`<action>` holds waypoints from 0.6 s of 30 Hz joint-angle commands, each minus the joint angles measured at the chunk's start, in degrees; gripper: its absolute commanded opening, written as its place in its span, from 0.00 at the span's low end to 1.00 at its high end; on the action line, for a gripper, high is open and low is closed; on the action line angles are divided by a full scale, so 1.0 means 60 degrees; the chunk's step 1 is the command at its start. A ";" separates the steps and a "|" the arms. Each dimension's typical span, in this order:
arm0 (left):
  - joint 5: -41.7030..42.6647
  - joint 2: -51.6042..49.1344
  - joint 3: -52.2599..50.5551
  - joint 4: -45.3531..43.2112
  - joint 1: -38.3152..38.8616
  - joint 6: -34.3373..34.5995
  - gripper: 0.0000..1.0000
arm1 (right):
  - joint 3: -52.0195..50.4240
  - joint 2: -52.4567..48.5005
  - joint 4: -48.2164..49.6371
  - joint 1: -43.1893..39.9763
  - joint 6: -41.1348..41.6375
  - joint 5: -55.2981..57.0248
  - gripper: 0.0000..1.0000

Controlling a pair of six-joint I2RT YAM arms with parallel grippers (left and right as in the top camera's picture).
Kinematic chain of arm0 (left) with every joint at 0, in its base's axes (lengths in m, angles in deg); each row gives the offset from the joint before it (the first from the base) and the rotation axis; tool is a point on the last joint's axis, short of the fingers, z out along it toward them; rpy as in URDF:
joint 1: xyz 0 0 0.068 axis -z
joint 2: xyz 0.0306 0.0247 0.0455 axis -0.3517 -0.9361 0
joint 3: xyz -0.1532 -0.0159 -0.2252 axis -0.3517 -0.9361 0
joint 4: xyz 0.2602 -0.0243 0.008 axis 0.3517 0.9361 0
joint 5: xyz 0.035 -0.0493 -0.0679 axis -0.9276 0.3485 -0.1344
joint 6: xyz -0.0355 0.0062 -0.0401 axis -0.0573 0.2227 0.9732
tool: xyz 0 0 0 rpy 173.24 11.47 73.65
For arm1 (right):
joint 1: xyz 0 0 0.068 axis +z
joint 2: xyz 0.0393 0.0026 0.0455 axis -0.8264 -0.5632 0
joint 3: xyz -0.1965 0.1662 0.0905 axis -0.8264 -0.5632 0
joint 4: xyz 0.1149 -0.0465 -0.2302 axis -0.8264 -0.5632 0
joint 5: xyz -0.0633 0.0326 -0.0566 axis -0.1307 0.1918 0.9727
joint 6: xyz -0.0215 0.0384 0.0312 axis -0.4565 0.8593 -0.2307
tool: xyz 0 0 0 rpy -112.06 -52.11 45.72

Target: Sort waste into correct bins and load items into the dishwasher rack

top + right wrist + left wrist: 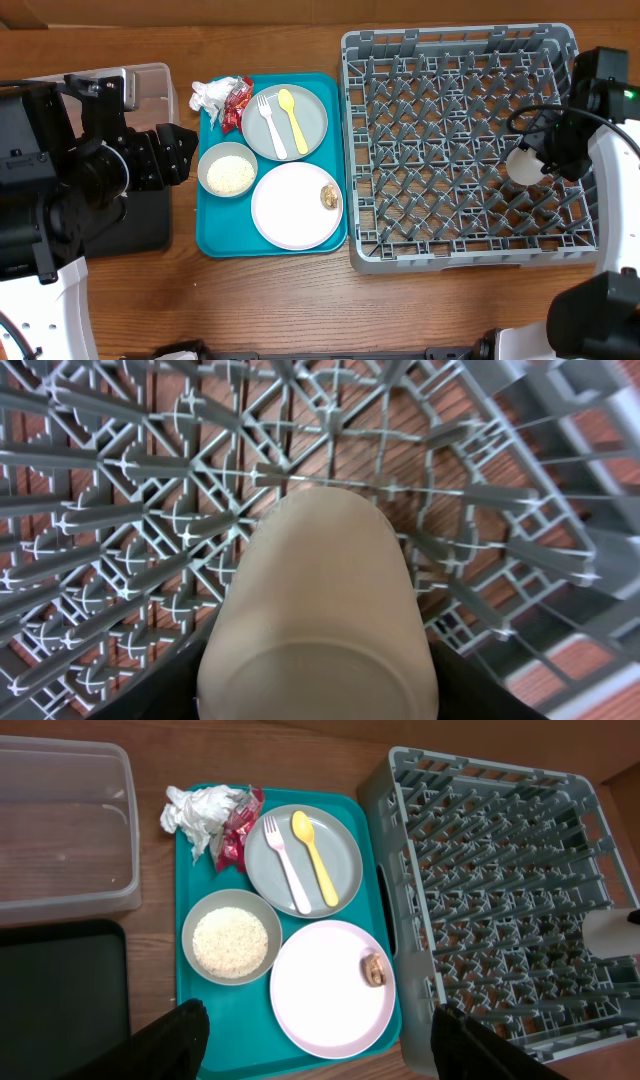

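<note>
While the left gripper [322, 1040] holds its jaws wide apart and empty, with the white-pink plate [320, 985] lying between and just ahead of them on the teal tray [228, 1020], the right gripper [320, 685] clasps the small white cup [320, 580] between its jaws, the dishwasher rack [120, 490] directly beyond.

- The clear tub [150, 78] is largely hidden under the left arm [60, 170] in the overhead view.
- The black tray [55, 990] is cut off by the left and bottom edges of the left wrist view.
- The cup [318, 610] is cut off by the bottom edge of the right wrist view, and the fingers [472, 698] of the right gripper [530, 163] show on either side of it.
- The rack [450, 45] is partly covered on its right rim by the right arm [600, 110].
- The brown morsel [373, 970] is too small to be identified.
</note>
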 commanded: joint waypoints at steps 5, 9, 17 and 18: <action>-0.0062 -0.0015 0.0171 0.0011 -0.0033 -0.0189 0.75 | -0.0047 -0.0499 0.0135 0.0015 0.0087 -0.0204 0.73; -0.0062 -0.0015 0.0171 -0.0004 -0.0033 -0.0186 0.78 | 0.0113 -0.0379 0.0153 0.0033 0.0066 -0.0237 0.83; -0.0062 -0.0015 0.0171 -0.0007 -0.0033 -0.0277 0.84 | 0.1996 0.1075 -0.0226 0.0342 -0.1545 -0.3479 0.86; -0.0113 -0.0033 0.0171 0.0007 -0.0029 -0.0678 0.83 | 0.2506 0.1555 -0.0069 0.0663 -0.1803 -0.4215 0.87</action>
